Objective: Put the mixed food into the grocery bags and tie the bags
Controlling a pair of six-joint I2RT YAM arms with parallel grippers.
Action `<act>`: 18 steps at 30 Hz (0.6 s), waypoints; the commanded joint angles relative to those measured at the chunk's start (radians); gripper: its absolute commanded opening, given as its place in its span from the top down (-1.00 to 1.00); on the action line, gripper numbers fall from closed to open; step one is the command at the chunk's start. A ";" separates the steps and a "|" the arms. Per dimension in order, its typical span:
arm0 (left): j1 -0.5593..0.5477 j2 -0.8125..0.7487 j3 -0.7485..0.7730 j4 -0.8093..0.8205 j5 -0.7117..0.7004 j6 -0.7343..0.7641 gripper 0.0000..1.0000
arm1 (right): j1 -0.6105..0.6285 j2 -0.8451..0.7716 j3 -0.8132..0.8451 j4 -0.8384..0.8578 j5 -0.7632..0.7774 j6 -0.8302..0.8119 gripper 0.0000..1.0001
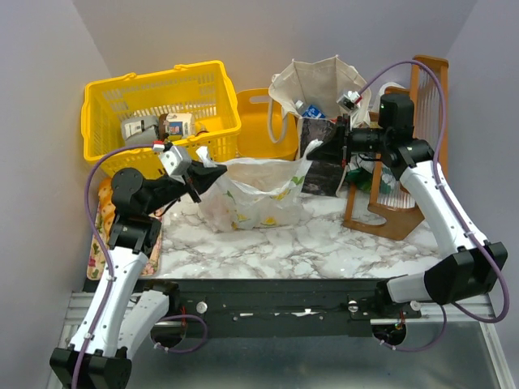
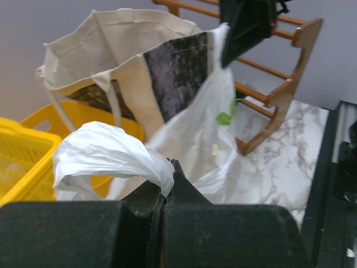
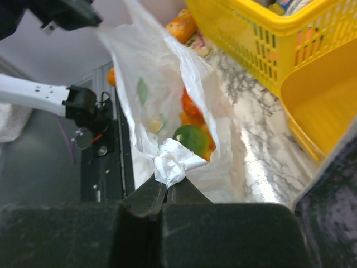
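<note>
The thin white plastic grocery bag stands mid-table, stretched between both arms. My left gripper is shut on the bag's left handle, a twisted white strip. At the other side, my right gripper is shut on the right handle, crumpled into a wad. Through the bag's open mouth I see mixed food: oranges and a green round fruit. The beige canvas tote stands upright behind, a blue-labelled bottle showing inside.
A large yellow basket with cartons stands back left, and a smaller yellow basket sits beside the tote. A wooden rack stands at the right. Bread loaves lie on a mat at the left edge.
</note>
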 commanded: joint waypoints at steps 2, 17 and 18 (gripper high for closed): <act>-0.109 0.010 0.050 -0.071 0.138 -0.057 1.00 | 0.013 -0.019 0.064 -0.054 0.226 0.006 0.92; -0.155 0.034 0.017 -0.185 0.146 0.049 1.00 | 0.133 -0.088 0.282 -0.080 0.411 -0.100 -0.87; -0.155 0.036 0.015 -0.183 0.150 0.046 1.00 | 0.163 -0.067 0.297 -0.075 0.410 -0.118 -0.88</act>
